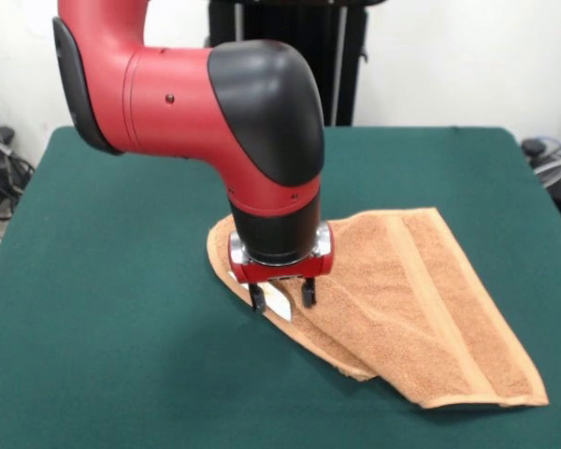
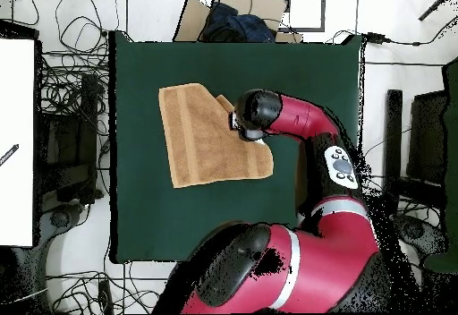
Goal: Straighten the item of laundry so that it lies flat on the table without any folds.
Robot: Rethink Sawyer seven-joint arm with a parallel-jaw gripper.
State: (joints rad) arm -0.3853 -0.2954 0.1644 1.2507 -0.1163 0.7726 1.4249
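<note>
The tan-orange towel (image 1: pixel 421 299) lies on the dark green table (image 1: pixel 122 281), right of middle in the front view. It is folded over itself, with a layered edge along its left side and a woven band running down it. My gripper (image 1: pixel 282 297) points straight down at that left edge. Its two fingers stand apart, with the small white tag (image 1: pixel 279 302) between them. In the overhead view the towel (image 2: pixel 201 141) lies in the upper middle of the table (image 2: pixel 143 213), and the arm's wrist (image 2: pixel 259 114) covers its right corner and hides the gripper.
The red and black arm (image 1: pixel 215 94) reaches in from the top left of the front view. Cables (image 2: pixel 63 88) and equipment lie on the floor around the table. A box with dark cloth (image 2: pixel 233 21) sits beyond the table's top edge in the overhead view.
</note>
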